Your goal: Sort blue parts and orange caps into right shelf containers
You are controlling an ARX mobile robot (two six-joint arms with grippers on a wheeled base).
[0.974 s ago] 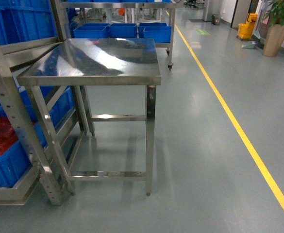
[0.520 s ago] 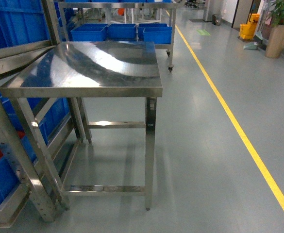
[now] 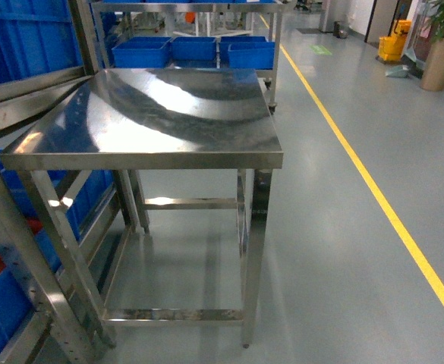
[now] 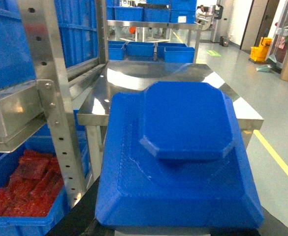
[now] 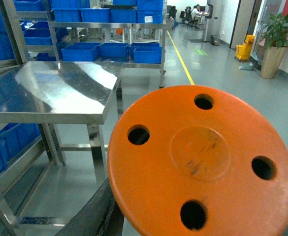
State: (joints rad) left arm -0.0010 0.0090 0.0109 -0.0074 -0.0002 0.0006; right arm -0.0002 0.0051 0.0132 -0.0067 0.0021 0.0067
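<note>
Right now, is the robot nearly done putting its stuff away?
Not yet. A blue part fills the left wrist view and an orange cap fills the right one, apparently carried. The steel table holds nothing. Blue crates wait on a shelf ahead; nothing looks delivered.

Head cam looks down-fwd at steel table (image 3: 161, 114); both wrist cams face fwd, share it.

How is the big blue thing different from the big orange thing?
The blue part has straight edges and cut corners; the orange cap is round. The blue part has a raised block on top and no holes; the orange cap is flat with four holes. Each fills the bottom of its wrist view, close to the camera, with the steel table behind it.
</note>
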